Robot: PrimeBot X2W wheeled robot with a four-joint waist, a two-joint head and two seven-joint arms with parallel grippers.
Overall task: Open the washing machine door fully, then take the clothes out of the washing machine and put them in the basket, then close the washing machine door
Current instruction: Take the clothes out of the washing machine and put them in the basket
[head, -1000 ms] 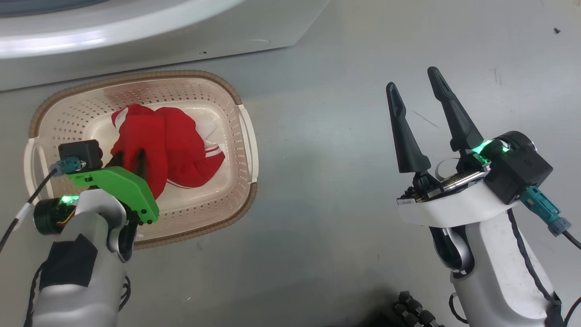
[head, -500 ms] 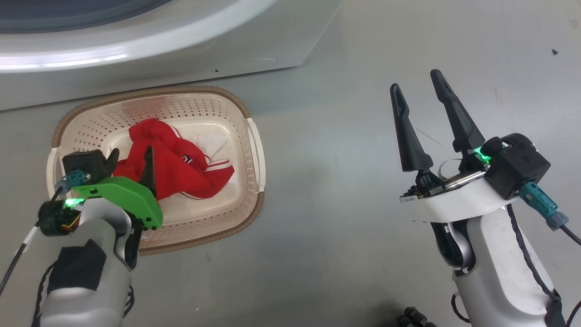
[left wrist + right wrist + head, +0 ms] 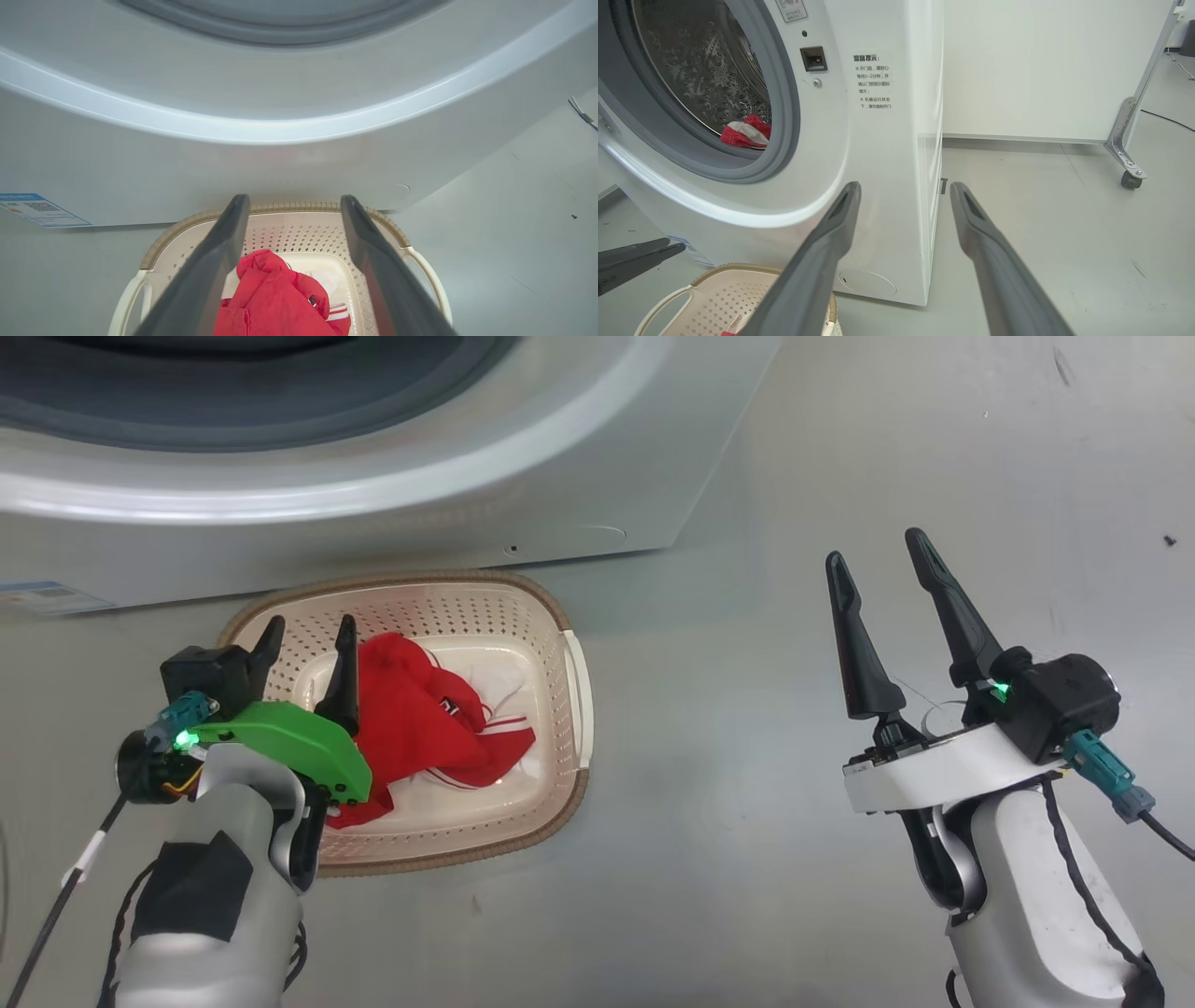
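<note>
Evidently the clothes point(image 3: 746, 133) in the washing machine point(image 3: 878, 186) are limp, light: pinch a fold. Left gripper point(image 3: 311, 621), right gripper point(image 3: 875, 546) gape empty.

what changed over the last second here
The left end effector let go of the bright red white-striped garment, spread open and rose above the cream perforated plastic basket. The garment stays in the basket, and the right end effector stays open.

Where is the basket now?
Head view, left of centre: the basket sits on the floor before the washing machine, the open left gripper above its left end.
</note>
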